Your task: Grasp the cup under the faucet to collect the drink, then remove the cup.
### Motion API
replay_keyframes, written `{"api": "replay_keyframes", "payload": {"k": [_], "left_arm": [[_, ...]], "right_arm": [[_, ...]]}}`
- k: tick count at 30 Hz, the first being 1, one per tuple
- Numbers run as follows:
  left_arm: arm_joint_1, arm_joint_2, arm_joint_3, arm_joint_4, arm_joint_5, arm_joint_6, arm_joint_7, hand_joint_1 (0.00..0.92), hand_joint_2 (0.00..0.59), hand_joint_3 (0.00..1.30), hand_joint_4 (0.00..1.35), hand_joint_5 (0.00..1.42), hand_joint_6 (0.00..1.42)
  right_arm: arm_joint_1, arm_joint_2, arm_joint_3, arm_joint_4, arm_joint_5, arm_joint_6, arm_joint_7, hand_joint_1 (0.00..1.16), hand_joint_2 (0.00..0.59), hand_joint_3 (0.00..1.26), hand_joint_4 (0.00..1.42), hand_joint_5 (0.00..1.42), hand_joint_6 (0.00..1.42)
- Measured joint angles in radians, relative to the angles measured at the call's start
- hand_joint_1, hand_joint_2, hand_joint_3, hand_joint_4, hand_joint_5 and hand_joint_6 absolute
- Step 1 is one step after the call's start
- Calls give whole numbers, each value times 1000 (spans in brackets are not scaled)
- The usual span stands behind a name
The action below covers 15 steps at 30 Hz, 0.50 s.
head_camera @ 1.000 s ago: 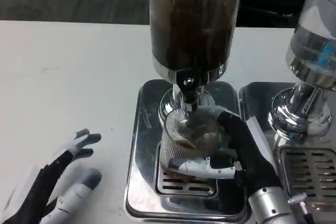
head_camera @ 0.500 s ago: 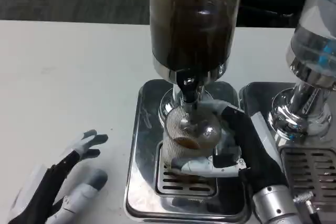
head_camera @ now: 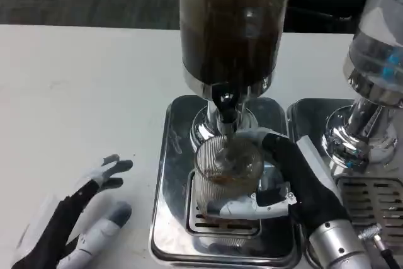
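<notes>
At about eight o'clock on the white table [head_camera: 94,86], the left hand [head_camera: 75,222] lies idle, fingers spread and holding nothing. Toward the centre, the ribbed clear cup [head_camera: 223,171] (a little brown drink inside) stands on the steel drip tray [head_camera: 173,181], directly under the faucet [head_camera: 225,114] of the dark dispenser [head_camera: 233,23]. At four o'clock, the right hand [head_camera: 277,177] wraps around the cup.

Even, fairly bright light from overhead here, and the white bench [head_camera: 82,86] comes up pale grey with only faint shadows. Hard white glare streaks the chrome tray [head_camera: 165,174] and the faucet [head_camera: 225,113]. The dark tank [head_camera: 230,23] shows soft reflections. The whole frame is slightly soft, and the cup [head_camera: 225,174] looks smeared.
</notes>
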Motion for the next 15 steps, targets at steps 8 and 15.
{"api": "replay_keyframes", "payload": {"k": [8,15], "left_arm": [[-7,0,0,4,-1,0,-3,0,135,237,81,231,123],[-18,2,0,12,0,0,-11,0,135,237,81,231,123]], "right_arm": [[42,-42,-2,-121,-26,61,22,1049,35,824,933,1139,1424],[78,-63,-10,-168,-26,78,29,1044,39,824,935,1139,1424]]}}
